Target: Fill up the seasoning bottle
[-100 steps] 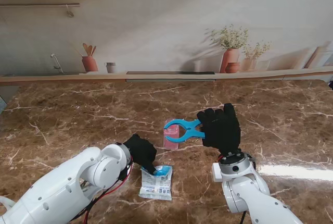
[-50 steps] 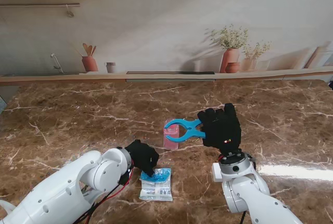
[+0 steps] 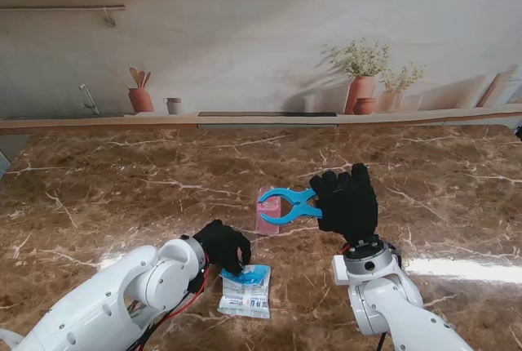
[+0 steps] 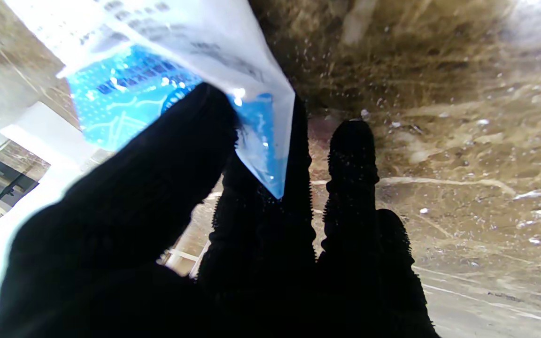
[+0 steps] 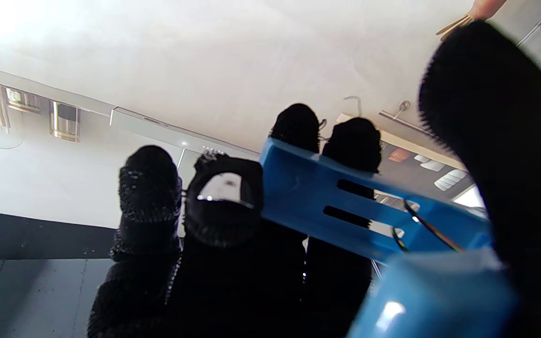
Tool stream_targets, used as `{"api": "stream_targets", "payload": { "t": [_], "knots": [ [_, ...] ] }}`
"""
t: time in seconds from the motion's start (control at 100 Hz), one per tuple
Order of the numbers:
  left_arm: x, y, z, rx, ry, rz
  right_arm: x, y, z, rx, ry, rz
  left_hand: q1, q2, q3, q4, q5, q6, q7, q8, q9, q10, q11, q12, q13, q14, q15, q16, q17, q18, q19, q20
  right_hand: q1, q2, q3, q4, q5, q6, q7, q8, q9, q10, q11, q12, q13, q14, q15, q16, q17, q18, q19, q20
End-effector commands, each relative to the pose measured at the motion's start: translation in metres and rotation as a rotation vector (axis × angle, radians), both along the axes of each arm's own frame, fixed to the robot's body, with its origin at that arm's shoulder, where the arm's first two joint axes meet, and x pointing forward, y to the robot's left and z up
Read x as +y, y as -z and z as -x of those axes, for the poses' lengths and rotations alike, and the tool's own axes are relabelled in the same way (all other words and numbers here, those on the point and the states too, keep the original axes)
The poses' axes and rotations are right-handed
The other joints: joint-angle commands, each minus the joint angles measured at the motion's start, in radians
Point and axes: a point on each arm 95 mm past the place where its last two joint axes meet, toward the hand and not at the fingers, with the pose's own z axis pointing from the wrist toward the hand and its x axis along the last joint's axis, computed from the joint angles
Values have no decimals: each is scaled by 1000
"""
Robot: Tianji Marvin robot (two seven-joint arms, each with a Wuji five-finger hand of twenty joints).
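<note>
Seasoning bottle (image 3: 268, 211), pink, stands just left of our right hand (image 3: 349, 202), at the open tips of the blue tongs (image 3: 289, 206) that hand grasps, so the tool can, we judge, steady or grip it for filling. Our left hand (image 3: 225, 245) pinches a corner of the blue-and-white seasoning packet (image 3: 245, 289) between thumb and fingers (image 4: 294, 155); the rest lies on the marble table (image 3: 122, 188) beside the fingers, probably being lifted for pouring. We count one bottle, one packet, one pair of tongs
</note>
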Motion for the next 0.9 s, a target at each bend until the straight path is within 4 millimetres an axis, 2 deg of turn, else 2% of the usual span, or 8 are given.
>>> {"api": "stream_targets", "payload": {
  "t": [0.0,0.07,0.1,0.22,0.32,0.37,0.53,0.89],
  "knots": [
    [5,19,10,47,0,-32,-2,4,1,18,12,7,49,-12,64,-16,97,-52,119,-52,32,-16,0,43,-23,-9,-70,-14,-30,-20,9,-22,109,137,23,39,202,-208,589,175,195,-102,747,105,1,-91,-21,22,-8,12,-14,21],
    [6,18,10,50,7,-40,-2,4,1,17,12,7,49,29,76,-2,108,-151,246,34,-8,-13,21,111,-51,10,-72,0,-32,7,-32,-44,109,137,23,39,202,-208,589,175,195,-102,746,105,0,-91,-21,22,-8,12,-14,21],
    [6,18,10,45,6,-41,-2,4,1,17,12,8,46,31,96,2,101,-171,279,85,-21,-9,32,143,-59,20,-67,11,-33,15,-42,-48,109,136,22,39,202,-208,589,175,195,-102,746,106,0,-90,-21,22,-8,12,-14,21],
    [6,19,10,25,3,-41,-2,5,1,20,11,10,31,25,205,-44,47,-219,269,436,-66,-24,76,270,-76,34,-44,60,-36,40,-61,-37,109,136,23,39,202,-208,589,175,195,-102,746,106,0,-90,-21,22,-8,12,-15,21],
    [7,20,9,-8,3,-27,-3,6,2,32,11,17,44,49,227,-82,20,-231,269,655,-87,-50,142,375,-68,48,-7,110,-39,59,-42,-15,111,132,26,40,204,-205,592,177,198,-100,745,105,4,-88,-20,21,-6,13,-13,22],
    [7,19,10,-18,4,-19,-3,7,2,38,11,21,59,68,210,-89,19,-233,266,725,-90,-59,159,412,-65,52,-7,161,-39,61,-42,-14,111,129,28,40,206,-204,592,177,202,-100,744,105,6,-88,-19,21,-3,14,-11,23],
    [5,17,11,-95,17,28,-5,13,2,92,9,44,77,89,199,-103,15,-250,292,819,-84,-73,200,475,-56,59,27,235,-38,51,-43,-15,111,90,64,39,229,-199,593,176,209,-95,756,113,22,-84,-10,21,9,18,0,26],
    [0,4,20,-257,62,77,-7,35,0,331,-7,128,74,88,203,-105,14,-261,290,843,-75,-72,207,492,-52,70,42,253,-40,64,-47,-16,101,-17,170,23,245,-169,635,162,215,-71,822,85,66,-52,15,20,34,54,41,30]
  ]
}}
